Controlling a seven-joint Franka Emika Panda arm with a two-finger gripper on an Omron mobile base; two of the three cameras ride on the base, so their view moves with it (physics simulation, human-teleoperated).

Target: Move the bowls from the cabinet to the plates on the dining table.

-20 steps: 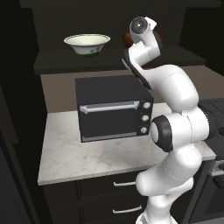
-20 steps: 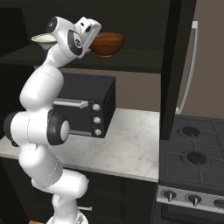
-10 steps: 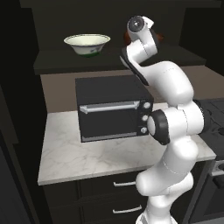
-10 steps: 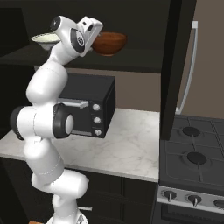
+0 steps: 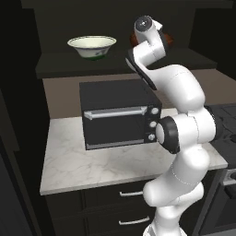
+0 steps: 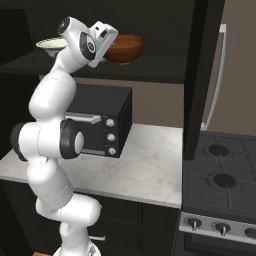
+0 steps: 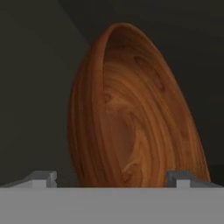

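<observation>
The reddish-brown wooden bowl (image 6: 125, 49) sits on the open cabinet's shelf (image 6: 150, 75). My gripper (image 6: 111, 50) is raised to it from the left, jaws open. In the hand view the bowl (image 7: 131, 131) looms close and looks turned on its side, its near edge between the two fingertips (image 7: 43, 177) of the gripper (image 7: 111, 177). I cannot tell whether they touch it. The cream-white bowl (image 5: 92, 46) with the green pattern stands further left on the same shelf (image 5: 60, 69), also seen as a rim (image 6: 50, 44) behind my arm. The dining table is out of view.
A black toaster oven (image 5: 120, 117) stands on the small marble counter (image 5: 92, 166) under the shelf. The cabinet door (image 6: 200, 75) hangs open on the right, with a long silver handle (image 6: 217, 75). A dark stove (image 6: 220, 175) adjoins the counter.
The elbow has shifted slightly left while the hand stays at the wooden bowl. The wooden bowl has shifted slightly, the cream-white bowl rests where it was and the jaws remain open.
</observation>
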